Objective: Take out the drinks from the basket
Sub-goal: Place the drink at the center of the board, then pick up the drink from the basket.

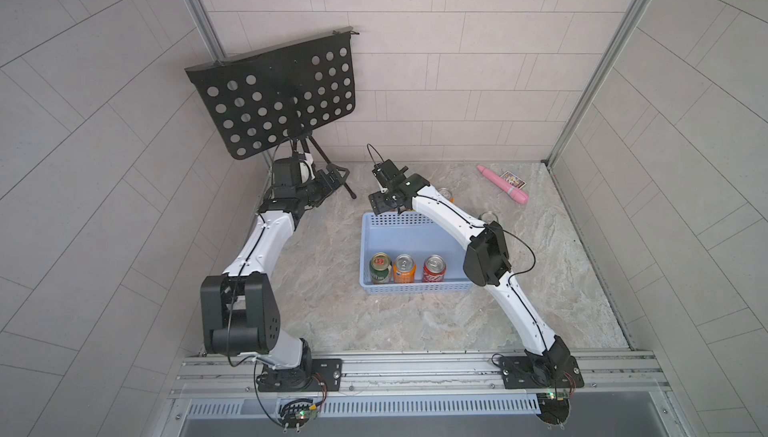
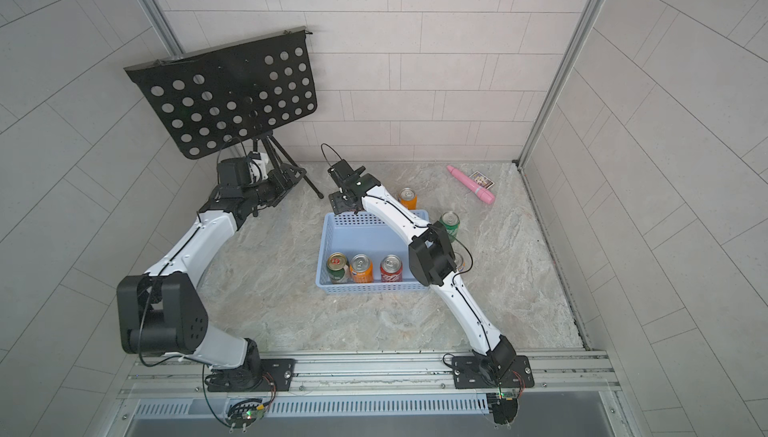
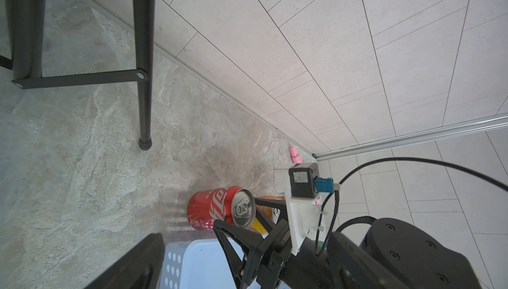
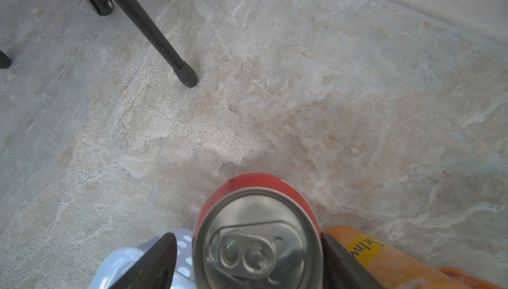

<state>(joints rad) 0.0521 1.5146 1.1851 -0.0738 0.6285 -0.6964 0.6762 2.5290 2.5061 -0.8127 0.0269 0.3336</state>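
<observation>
The light-blue basket (image 1: 415,287) (image 2: 374,287) holds three drinks along its near wall: a green can with a red-gold label (image 1: 380,266), an orange can (image 1: 404,268) and a red can (image 1: 434,268). My right gripper (image 4: 248,236) (image 1: 388,206) is just past the basket's far wall, open, its jaws either side of an upright red can (image 4: 257,235) (image 3: 220,210) that seems to stand on the table. A gap shows between one finger and this can. An orange can (image 4: 384,257) stands beside it. My left gripper (image 1: 332,179) is off to the left, empty, with one finger (image 3: 143,260) showing wide of centre.
An orange can (image 2: 407,198) and a green can (image 2: 449,225) stand on the table right of the basket. A black music stand (image 1: 274,98) fills the back left, one foot (image 4: 188,78) close to the grippers. A pink stick (image 1: 503,183) and a small card (image 1: 512,179) lie at the back right.
</observation>
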